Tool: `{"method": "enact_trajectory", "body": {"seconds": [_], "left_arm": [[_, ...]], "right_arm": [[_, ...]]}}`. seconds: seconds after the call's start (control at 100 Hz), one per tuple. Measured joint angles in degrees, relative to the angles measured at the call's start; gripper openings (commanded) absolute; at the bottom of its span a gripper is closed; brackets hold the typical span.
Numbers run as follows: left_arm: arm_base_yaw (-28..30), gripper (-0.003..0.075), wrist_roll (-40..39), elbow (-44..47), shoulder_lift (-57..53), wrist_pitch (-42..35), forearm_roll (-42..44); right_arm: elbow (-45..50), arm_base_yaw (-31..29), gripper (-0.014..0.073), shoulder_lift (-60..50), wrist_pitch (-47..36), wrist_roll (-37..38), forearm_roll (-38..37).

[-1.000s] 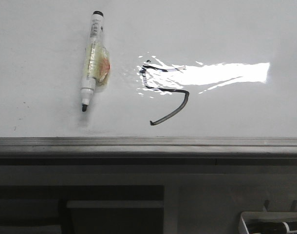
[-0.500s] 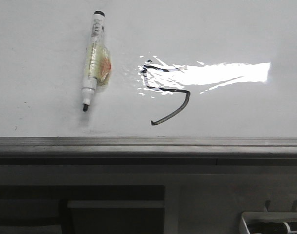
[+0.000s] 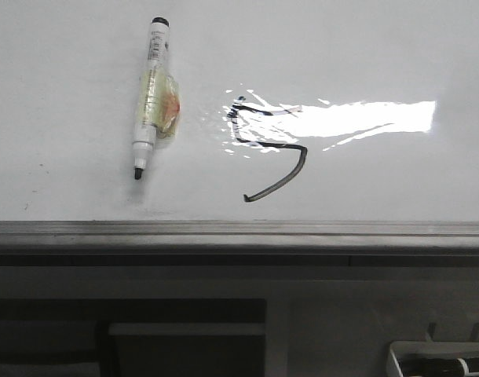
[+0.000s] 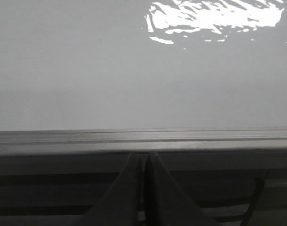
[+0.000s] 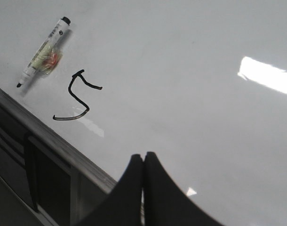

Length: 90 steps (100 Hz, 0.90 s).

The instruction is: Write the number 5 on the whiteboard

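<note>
Since both claws are drawn back with fingers pressed together on nothing, the right claw [image 5: 143, 162] over the whiteboard [image 3: 381, 47] and the left claw [image 4: 143, 162] at its near edge strip, the number 5 [image 3: 265, 149] looks finished; beyond it, left, the marker [image 3: 151, 98] lies tip toward that edge.

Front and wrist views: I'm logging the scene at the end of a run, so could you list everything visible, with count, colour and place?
whiteboard: one, glossy white with a bright glare patch, fills the far part of the front view; grey metal edge strip along its near side.
number 5: one, thin black marker line, drawn near the board's middle, partly under the glare.
marker pen: one, white with black tip and yellowish tape, lying uncapped on the board left of the 5.
tray: one, white, holding markers, near right corner below the board.
left tool: one, dark, fingers together, empty.
right tool: one, dark, fingers together, empty.
</note>
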Motion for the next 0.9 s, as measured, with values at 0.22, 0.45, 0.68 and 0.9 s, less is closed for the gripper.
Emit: {"method": "enact_trajectory", "body": {"seconds": [0.22, 0.45, 0.68, 0.9], "left_arm": [[0.0, -0.002, 0.0, 0.0, 0.0, 0.0, -0.79], [0.0, -0.002, 0.0, 0.0, 0.0, 0.0, -0.84], [0.0, -0.002, 0.0, 0.0, 0.0, 0.0, -0.93], [0.0, -0.002, 0.0, 0.0, 0.0, 0.0, -0.93]], "right_arm": [[0.0, 0.0, -0.0061, 0.0, 0.0, 0.12, 0.0], [0.0, 0.0, -0.0061, 0.0, 0.0, 0.12, 0.0], [0.0, 0.0, -0.0061, 0.0, 0.0, 0.12, 0.0], [0.1, 0.0, -0.0061, 0.0, 0.07, 0.12, 0.0]]}}
